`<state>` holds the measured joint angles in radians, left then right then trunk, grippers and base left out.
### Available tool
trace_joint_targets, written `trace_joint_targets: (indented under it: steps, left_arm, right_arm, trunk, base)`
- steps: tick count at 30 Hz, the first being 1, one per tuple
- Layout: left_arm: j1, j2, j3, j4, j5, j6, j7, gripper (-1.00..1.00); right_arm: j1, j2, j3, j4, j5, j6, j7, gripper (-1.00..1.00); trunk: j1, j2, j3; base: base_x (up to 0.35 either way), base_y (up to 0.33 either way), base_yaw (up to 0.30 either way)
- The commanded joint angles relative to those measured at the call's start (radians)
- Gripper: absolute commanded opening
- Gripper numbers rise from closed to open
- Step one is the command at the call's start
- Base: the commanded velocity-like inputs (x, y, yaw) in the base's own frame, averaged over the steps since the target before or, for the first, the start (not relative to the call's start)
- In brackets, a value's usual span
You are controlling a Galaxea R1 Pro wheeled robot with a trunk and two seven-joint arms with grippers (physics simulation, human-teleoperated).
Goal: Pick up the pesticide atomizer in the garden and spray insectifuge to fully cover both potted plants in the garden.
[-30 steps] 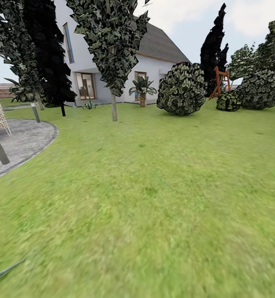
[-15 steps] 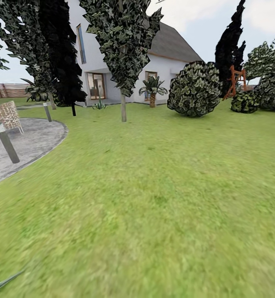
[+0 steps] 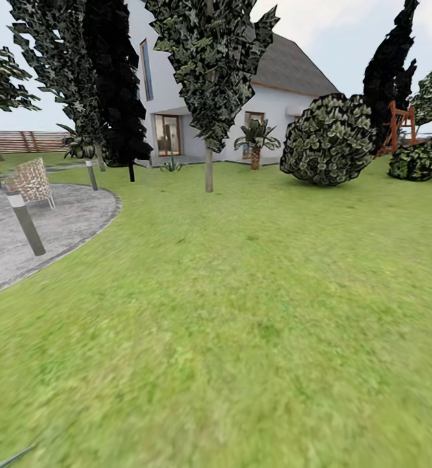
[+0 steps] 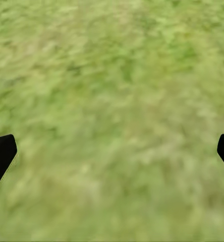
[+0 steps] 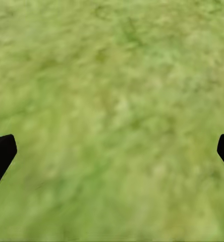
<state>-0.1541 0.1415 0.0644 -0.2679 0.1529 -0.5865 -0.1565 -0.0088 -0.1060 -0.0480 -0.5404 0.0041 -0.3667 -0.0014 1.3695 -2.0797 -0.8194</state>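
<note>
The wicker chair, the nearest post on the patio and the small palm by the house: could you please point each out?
Wicker chair (image 3: 32, 181), head view, on its woven back.
Nearest post (image 3: 26, 223), head view, on the middle of its grey shaft.
Small palm (image 3: 256, 138), head view, on its leafy crown.

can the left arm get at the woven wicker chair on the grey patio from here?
Probably not. The woven wicker chair sits far off across the lawn; the left gripper hangs open over bare grass.

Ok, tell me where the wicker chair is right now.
In the head view the wicker chair stands at far left on the round grey patio, just behind a short bollard post.
</note>
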Motion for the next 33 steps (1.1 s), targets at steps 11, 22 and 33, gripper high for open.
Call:
trace_joint_targets:
  steps: [11, 22, 33]
  left_arm:
    - [-0.001, 0.0, 0.006, 0.001, 0.007, -0.001, -0.011, 1.0]
    - [-0.001, 0.0, 0.006, 0.001, 0.007, -0.001, -0.01, 1.0]
    - [-0.001, 0.0, 0.005, 0.001, 0.007, 0.0, -0.011, 1.0]
  right_arm:
    - [0.0, 0.0, -0.001, 0.0, 0.001, -0.003, 0.001, 1.0]
    - [0.0, 0.0, -0.001, 0.0, 0.001, -0.003, 0.003, 1.0]
    - [0.0, 0.0, -0.001, 0.0, 0.001, -0.003, 0.0, 1.0]
  trunk:
    - [0.0, 0.0, -0.001]
    - [0.0, 0.0, -0.001]
    - [0.0, 0.0, -0.001]
  base:
    - [0.339, 0.0, 0.095]
    - [0.339, 0.0, 0.002]
    - [0.339, 0.0, 0.028]
